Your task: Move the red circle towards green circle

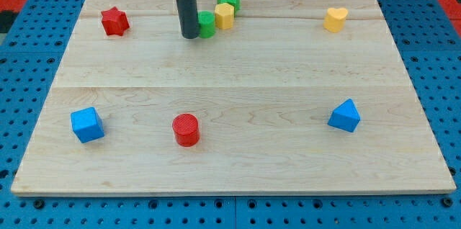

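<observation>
The red circle (pixel 186 129) stands near the view's bottom, left of centre. The green circle (pixel 207 24) sits near the view's top, partly hidden behind the rod on its left side. My tip (pixel 191 36) rests on the board right beside the green circle, touching or almost touching its left side, and far above the red circle.
A yellow hexagon block (pixel 225 16) touches the green circle's right, with a green star (pixel 229 0) just above it. A red star (pixel 114 21) is at top left, a yellow heart (pixel 335 19) at top right. A blue cube (pixel 87 124) is at bottom left, a blue triangular block (pixel 345 116) at bottom right.
</observation>
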